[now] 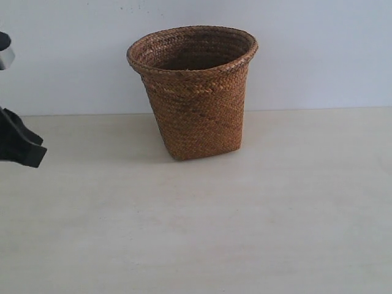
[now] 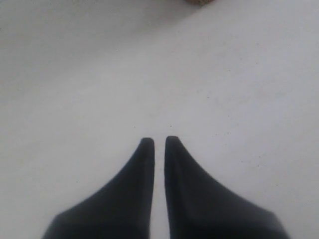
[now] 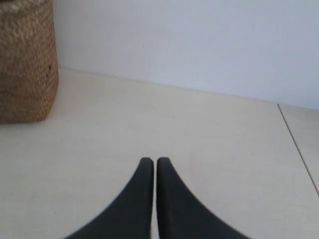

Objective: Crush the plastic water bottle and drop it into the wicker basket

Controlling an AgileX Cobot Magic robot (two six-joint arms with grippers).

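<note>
In the exterior view, a tall brown woven wicker basket (image 1: 199, 110) with a flared braided rim stands upright near the far edge of the pale cream bench (image 1: 245, 233), about midway along it, in front of a plain whitish wall (image 1: 318, 55). Only the upper inside of the basket shows, so its contents cannot be told. The black left gripper (image 1: 30, 152) hangs above the bench's left side, well apart from the basket. In the left wrist view, the left gripper (image 2: 159, 142) has its two tapered fingers drawn almost together over bare bench, gripping nothing. In the right wrist view, the right gripper (image 3: 151, 162) is closed and empty, its fingers side by side, with the basket (image 3: 27, 64) ahead near the wall.
</note>
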